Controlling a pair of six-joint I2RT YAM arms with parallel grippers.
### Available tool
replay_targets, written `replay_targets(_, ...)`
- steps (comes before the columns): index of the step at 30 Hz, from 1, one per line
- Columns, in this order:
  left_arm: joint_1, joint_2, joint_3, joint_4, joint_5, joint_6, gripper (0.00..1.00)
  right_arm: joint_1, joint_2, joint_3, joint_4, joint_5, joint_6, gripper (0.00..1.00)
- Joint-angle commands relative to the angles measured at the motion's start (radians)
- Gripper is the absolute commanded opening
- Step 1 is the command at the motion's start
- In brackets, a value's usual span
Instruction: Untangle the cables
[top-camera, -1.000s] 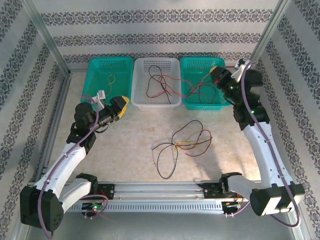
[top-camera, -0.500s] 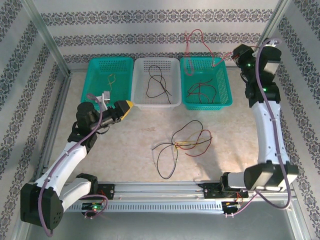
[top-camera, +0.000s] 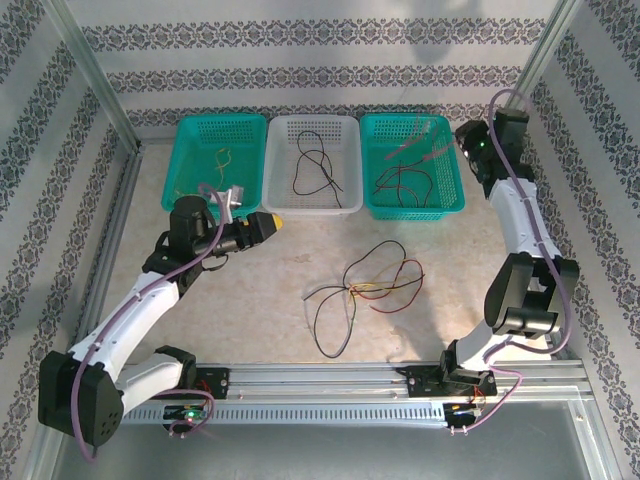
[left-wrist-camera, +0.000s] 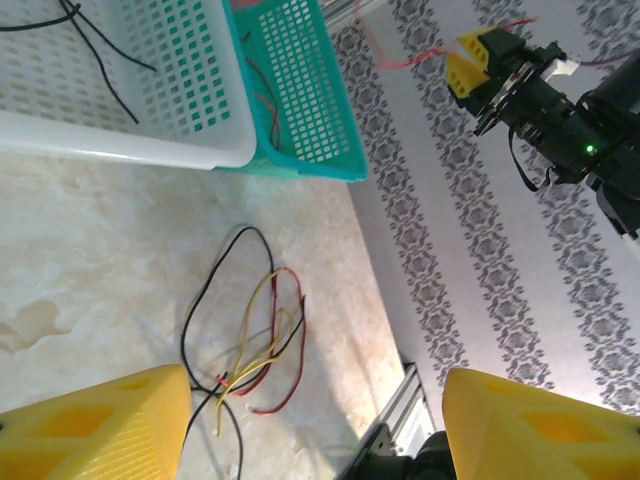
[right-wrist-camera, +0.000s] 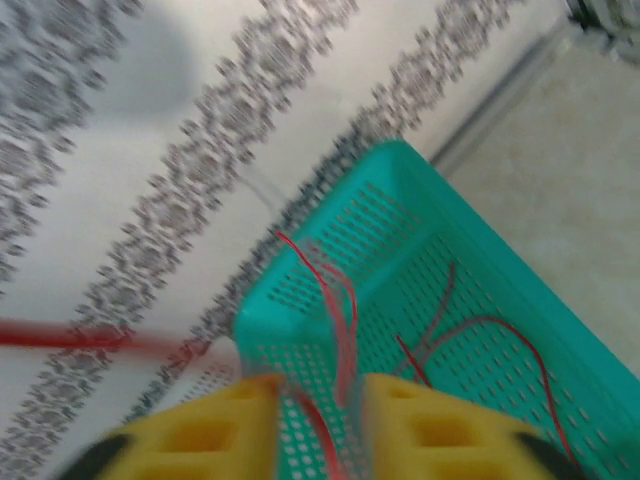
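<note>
The table (top-camera: 250, 300) carries three baskets in a row along its far edge: a left teal basket (top-camera: 190, 128), a white basket (top-camera: 310, 206) in the middle and a right teal basket (top-camera: 415, 208). Each already holds sorted cables: yellow in the left one, black in the white one, red with some black in the right one. By that showing the job looks roughly half done.

What is left is one tangle (top-camera: 365, 288) lying on the bare table, near of the baskets and between the two arms. Black, red and yellow strands loop through one another there, with a black end poking left. How many strands it holds I cannot tell.

The left gripper (top-camera: 270, 221) hovers high just near of the white basket, its yellow fingers spread wide and holding nothing, aimed towards the tangle.

The right gripper (right-wrist-camera: 320, 395) is raised at the far right corner of the right teal basket. Its fingers stand parted, and a blurred red strand (right-wrist-camera: 345, 310) hangs between them above the basket, seemingly let go.
</note>
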Motion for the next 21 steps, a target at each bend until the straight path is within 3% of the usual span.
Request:
replay_targets(1, -0.025, 0.000, 0.050, -0.074, -0.015, 0.080, 0.69, -0.002, -0.004, -0.018, 0.011, -0.046, -0.031, 0.47)
replay_targets(4, -0.051, 0.005, 0.070, -0.123, -0.042, 0.117, 0.70, -0.001, -0.061, -0.077, -0.011, -0.046, -0.056, 0.61)
replay_targets(9, -0.159, 0.044, 0.117, -0.227, -0.152, 0.219, 0.71, 0.019, -0.241, -0.205, -0.069, -0.042, -0.104, 0.64)
replay_targets(12, -0.256, 0.108, 0.153, -0.287, -0.231, 0.288, 0.71, 0.080, -0.373, -0.278, -0.139, -0.021, -0.159, 0.64)
replay_targets(16, -0.347, 0.223, 0.198, -0.337, -0.288, 0.343, 0.69, 0.243, -0.553, -0.410, -0.224, 0.076, -0.215, 0.65)
replay_targets(21, -0.428, 0.331, 0.206, -0.295, -0.300, 0.351, 0.67, 0.503, -0.708, -0.609, -0.346, 0.311, -0.207, 0.66)
